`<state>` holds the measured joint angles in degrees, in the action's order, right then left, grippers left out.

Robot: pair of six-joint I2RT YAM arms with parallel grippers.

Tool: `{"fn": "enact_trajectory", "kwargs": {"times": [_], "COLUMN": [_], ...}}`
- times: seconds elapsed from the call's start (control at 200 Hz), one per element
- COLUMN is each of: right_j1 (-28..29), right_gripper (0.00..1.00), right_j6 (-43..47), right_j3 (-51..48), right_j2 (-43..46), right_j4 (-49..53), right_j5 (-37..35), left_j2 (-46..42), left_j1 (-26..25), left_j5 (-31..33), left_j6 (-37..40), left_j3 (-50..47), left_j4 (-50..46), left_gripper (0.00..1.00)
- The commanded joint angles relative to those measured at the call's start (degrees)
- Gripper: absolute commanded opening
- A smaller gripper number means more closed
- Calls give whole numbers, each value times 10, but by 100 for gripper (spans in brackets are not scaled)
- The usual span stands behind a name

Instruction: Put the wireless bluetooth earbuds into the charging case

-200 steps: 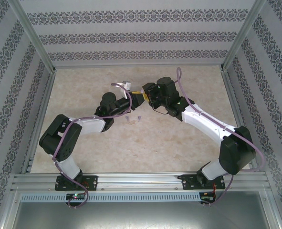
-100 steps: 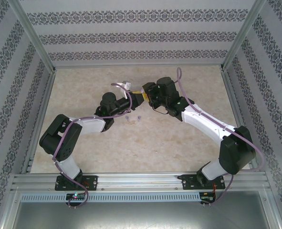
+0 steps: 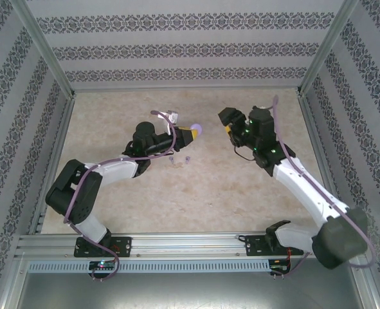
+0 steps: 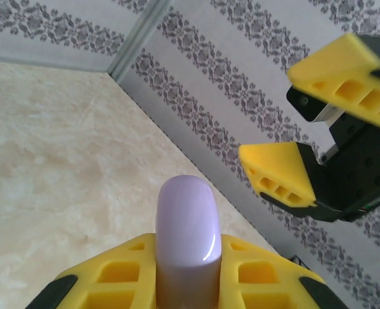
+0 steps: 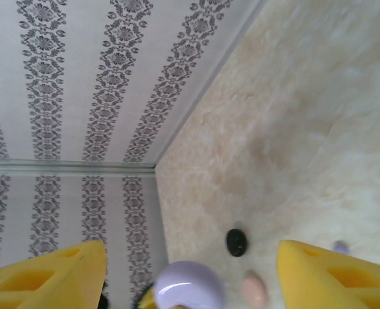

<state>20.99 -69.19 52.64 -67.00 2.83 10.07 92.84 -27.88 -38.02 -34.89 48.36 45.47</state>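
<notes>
A lilac charging case (image 4: pixel 186 212) with a smooth rounded end stands between the yellow fingers of my left gripper (image 4: pixel 188 248), which is shut on it. From above, the case (image 3: pixel 197 131) sticks out of the left gripper (image 3: pixel 191 132) toward the right. My right gripper (image 3: pixel 227 123) hovers a short way right of it, open and holding nothing. Its yellow fingers (image 4: pixel 276 170) face the case. In the right wrist view the case (image 5: pixel 188 288) sits low between that gripper's spread fingers (image 5: pixel 334 273), untouched. Two small purple earbuds (image 3: pixel 180 160) lie on the table below the left gripper.
A black oval piece (image 5: pixel 236 242) and a pink oval piece (image 5: pixel 254 290) lie on the marble tabletop (image 3: pixel 196 193) beyond the case. Patterned walls and a metal frame (image 3: pixel 183 90) close in the table at the back and both sides.
My right gripper has let go near the case, opened wider and drawn back to the right. The left gripper has stayed shut on the case.
</notes>
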Motion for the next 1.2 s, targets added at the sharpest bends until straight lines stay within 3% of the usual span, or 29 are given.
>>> {"fn": "enact_trajectory", "kwargs": {"times": [0.0, 0.155, 0.33, 0.49, 0.839, 1.194], "right_j1": [-23, -34, -31, -9, 38, 4], "right_gripper": [70, 69, 69, 67, 63, 52], "right_j6": [161, 320, 408, 434, 445, 435], "right_j3": [-45, -66, -75, -58, -4, -27], "right_j2": [37, 67, 82, 63, -12, -58], "right_j4": [-4, -11, -14, -18, -33, -41], "right_j5": [54, 141, 206, 231, 208, 175], "left_j2": [-40, -58, -55, -50, -46, -58], "left_j1": [12, 17, 18, 18, 19, 18], "left_j5": [-66, -111, -155, -177, -195, -203], "left_j6": [61, 112, 136, 137, 133, 124], "left_j3": [32, 60, 94, 110, 124, 120], "left_j4": [-87, -180, -253, -271, -284, -266], "left_gripper": [0, 0, 0, 0, 0, 0]}}
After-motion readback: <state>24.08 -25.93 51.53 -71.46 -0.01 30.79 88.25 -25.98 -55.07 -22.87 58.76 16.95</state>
